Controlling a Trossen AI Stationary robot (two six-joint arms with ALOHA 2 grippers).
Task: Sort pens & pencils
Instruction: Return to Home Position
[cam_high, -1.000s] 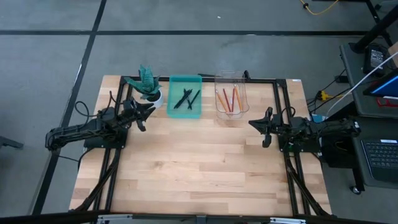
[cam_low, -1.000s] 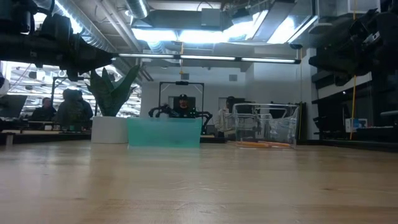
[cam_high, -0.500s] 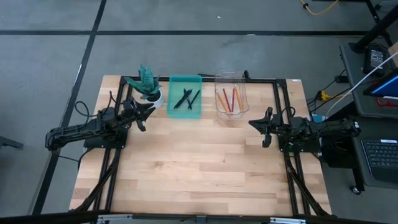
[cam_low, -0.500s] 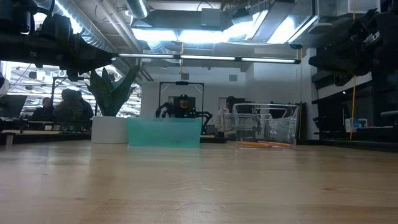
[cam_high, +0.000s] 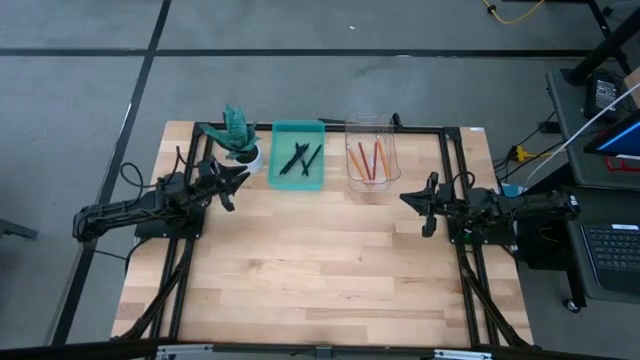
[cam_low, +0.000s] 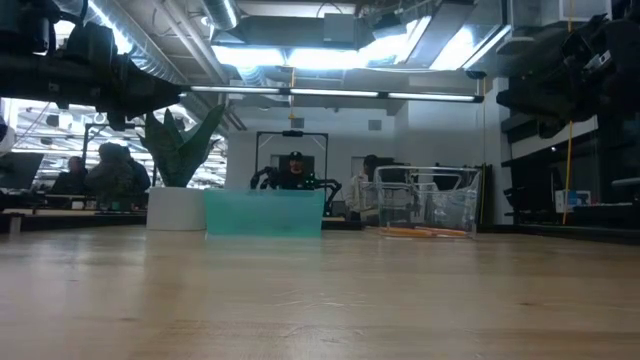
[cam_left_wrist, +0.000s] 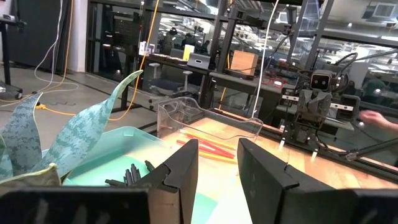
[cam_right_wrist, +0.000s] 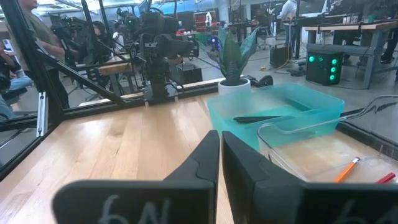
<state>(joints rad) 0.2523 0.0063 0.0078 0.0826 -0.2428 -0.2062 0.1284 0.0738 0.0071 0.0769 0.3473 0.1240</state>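
A robotics lab: another robot rig, workbenches, exposed ceiling ducts.

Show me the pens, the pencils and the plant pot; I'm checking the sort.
pens (cam_high: 300, 158): high view, middle of the black bunch.
pencils (cam_high: 368, 160): high view, middle of the orange and red sticks.
plant pot (cam_high: 247, 156): high view, its white rim.

From above, the pens cross in a heap. At table height the green bin shows only its cloudy wall, nothing of what lies inside. In the right wrist view the pencils run off the picture's edge. In the left wrist view a finger of the left gripper covers part of the pens.
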